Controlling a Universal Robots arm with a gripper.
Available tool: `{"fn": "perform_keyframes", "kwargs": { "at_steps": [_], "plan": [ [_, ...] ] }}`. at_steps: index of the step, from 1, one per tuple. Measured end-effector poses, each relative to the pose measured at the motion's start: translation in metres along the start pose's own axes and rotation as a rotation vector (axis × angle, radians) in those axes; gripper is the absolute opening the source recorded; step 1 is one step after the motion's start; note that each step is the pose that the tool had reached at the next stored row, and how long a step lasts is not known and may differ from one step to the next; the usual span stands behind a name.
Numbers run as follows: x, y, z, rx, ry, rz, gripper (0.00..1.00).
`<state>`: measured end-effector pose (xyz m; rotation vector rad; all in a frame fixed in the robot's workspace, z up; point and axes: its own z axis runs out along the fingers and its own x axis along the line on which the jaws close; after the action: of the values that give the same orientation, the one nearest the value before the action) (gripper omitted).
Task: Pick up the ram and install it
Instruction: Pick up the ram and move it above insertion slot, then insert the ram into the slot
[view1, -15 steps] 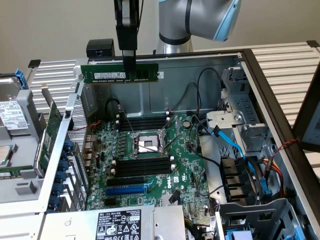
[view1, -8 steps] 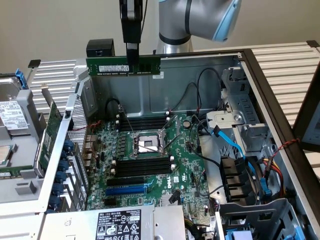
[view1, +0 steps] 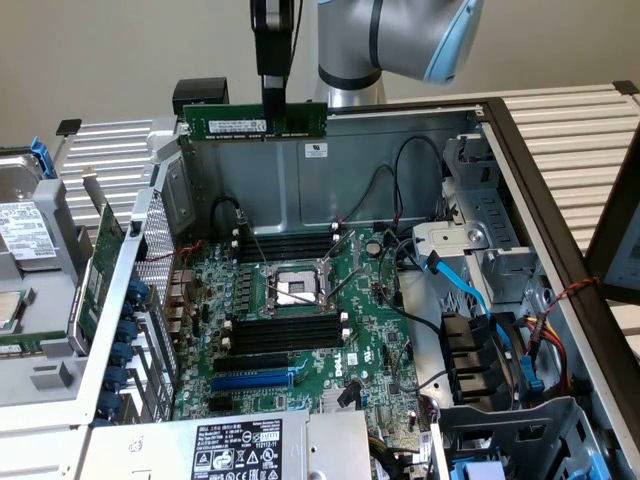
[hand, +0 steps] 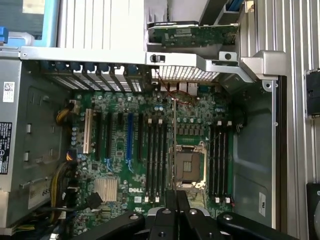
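Hanging pinched beneath the gripper (view1: 272, 100); the ram (view1: 300, 121).

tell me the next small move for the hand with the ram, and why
Probably ease it down toward the black slots. The hand is shut on the ram, held level and well above the motherboard, whose long slots beside the socket stand empty.

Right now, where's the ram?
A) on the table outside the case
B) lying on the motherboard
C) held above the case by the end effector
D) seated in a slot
C: the end effector grips the ram level, high above the slots.
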<state>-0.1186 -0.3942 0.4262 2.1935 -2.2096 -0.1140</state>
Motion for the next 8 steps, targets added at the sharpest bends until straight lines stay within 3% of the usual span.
{"fn": "perform_keyframes", "kwargs": {
  "at_steps": [8],
  "plan": [
    [0.0001, -0.0046, 0.0067, 0.0006, -0.0019, 0.0, 0.12]
  ]
}}
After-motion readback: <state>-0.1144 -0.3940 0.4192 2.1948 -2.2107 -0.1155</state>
